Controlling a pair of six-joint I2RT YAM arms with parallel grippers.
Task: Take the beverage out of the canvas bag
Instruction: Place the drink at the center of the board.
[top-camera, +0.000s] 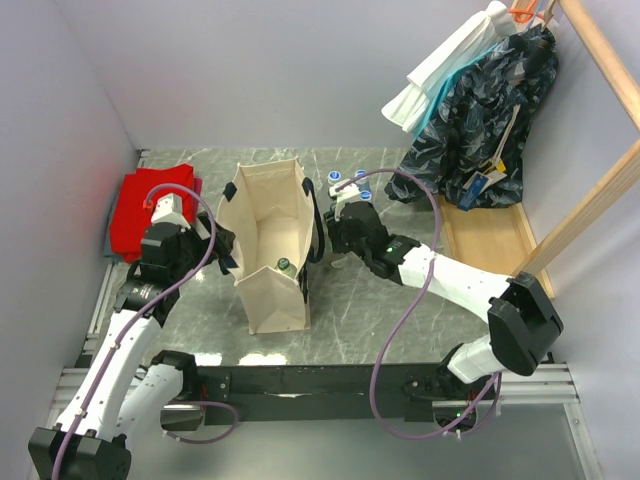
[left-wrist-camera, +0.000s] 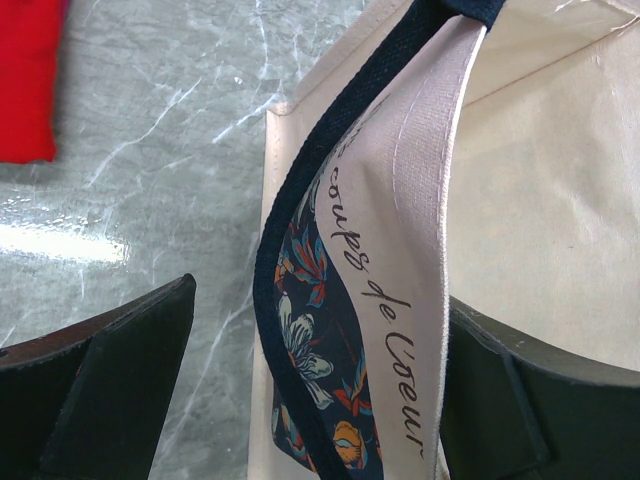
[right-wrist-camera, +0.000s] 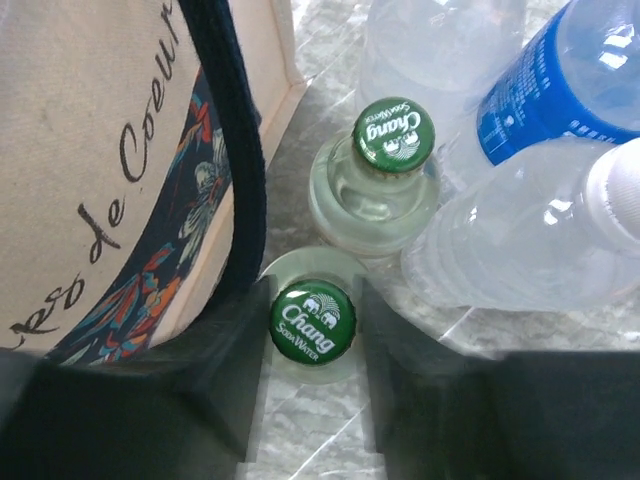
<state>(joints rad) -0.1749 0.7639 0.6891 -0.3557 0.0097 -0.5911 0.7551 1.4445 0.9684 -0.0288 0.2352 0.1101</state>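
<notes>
The beige canvas bag (top-camera: 268, 235) stands open mid-table, navy strap (left-wrist-camera: 330, 170) along its rim. Inside it a green-capped bottle (top-camera: 285, 267) shows near the front. My left gripper (left-wrist-camera: 318, 300) is open astride the bag's left wall; the right finger (left-wrist-camera: 540, 400) touches the cloth and the left finger (left-wrist-camera: 100, 390) stands clear of it. Just right of the bag (right-wrist-camera: 90, 170), my right gripper (right-wrist-camera: 312, 300) is opening around the neck of a green-capped Chang soda water bottle (right-wrist-camera: 312, 322) standing on the table.
A second Chang bottle (right-wrist-camera: 394, 135) and clear plastic water bottles (right-wrist-camera: 520, 240) crowd right behind the first one. A red folded cloth (top-camera: 150, 205) lies at the left wall. Clothes (top-camera: 480, 120) hang on a wooden rack (top-camera: 480, 235) at the right.
</notes>
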